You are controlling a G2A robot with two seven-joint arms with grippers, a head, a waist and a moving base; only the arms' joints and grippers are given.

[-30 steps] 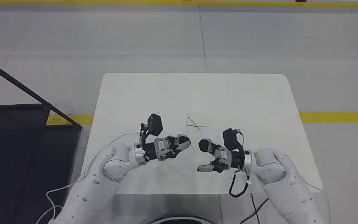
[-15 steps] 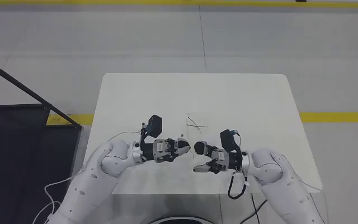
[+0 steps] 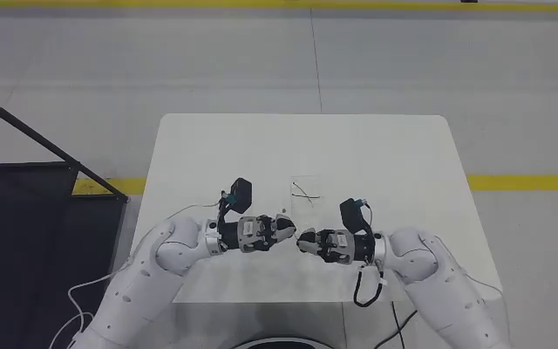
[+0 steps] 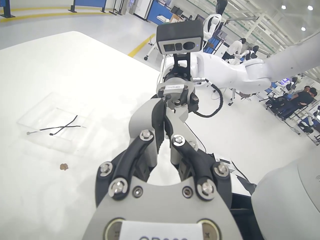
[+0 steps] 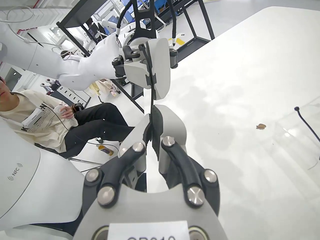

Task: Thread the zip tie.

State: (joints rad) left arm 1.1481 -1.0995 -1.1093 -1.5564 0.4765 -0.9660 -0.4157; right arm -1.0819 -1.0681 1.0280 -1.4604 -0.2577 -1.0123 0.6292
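Note:
A black zip tie [image 5: 151, 93] is stretched between my two grippers above the table's near middle. My right gripper [image 5: 152, 119] is shut on one end of the strap. From there the strap runs to my left gripper [image 3: 290, 232], which is shut on it near the square head [image 5: 142, 47]. In the top view my right gripper [image 3: 305, 241] meets the left one tip to tip. The left wrist view shows the left gripper [image 4: 163, 104] with its fingers pressed together, and the right gripper's body just beyond them.
A clear flat tray [image 3: 304, 192] holding two more black zip ties [image 4: 60, 128] lies on the white table [image 3: 392, 157] just behind the grippers. A small brown crumb [image 4: 64, 166] sits near the tray. A black frame [image 3: 44, 144] stands off the table's left side.
My right gripper was open a second ago. It has moved left to meet the left gripper and has shut on the zip tie's strap. The left gripper has barely moved.

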